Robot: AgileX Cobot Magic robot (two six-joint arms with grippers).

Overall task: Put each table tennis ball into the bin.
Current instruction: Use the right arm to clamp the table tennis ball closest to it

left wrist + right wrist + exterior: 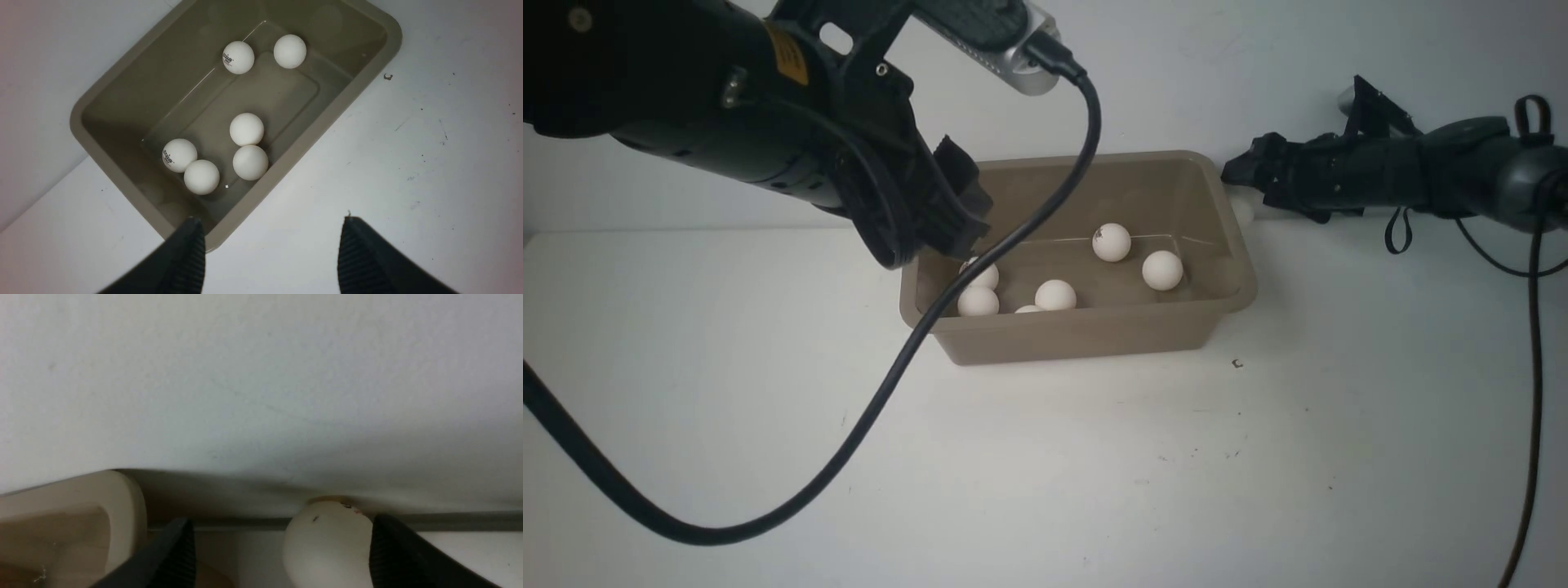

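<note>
Sitting on speckled white table [1094, 474] near white wall [1217, 73]: bin [1086, 339].

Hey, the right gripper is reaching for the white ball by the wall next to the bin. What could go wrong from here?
1. The small white table tennis ball sits off-centre between the open right gripper's fingers, close to one, so closing may squirt it along the white wall.
2. The gripper works tight between the wall and the taupe plastic bin and might nudge the bin.
3. The left arm's black cable hangs across the front view of the bin and could hide a dropped ball.
</note>
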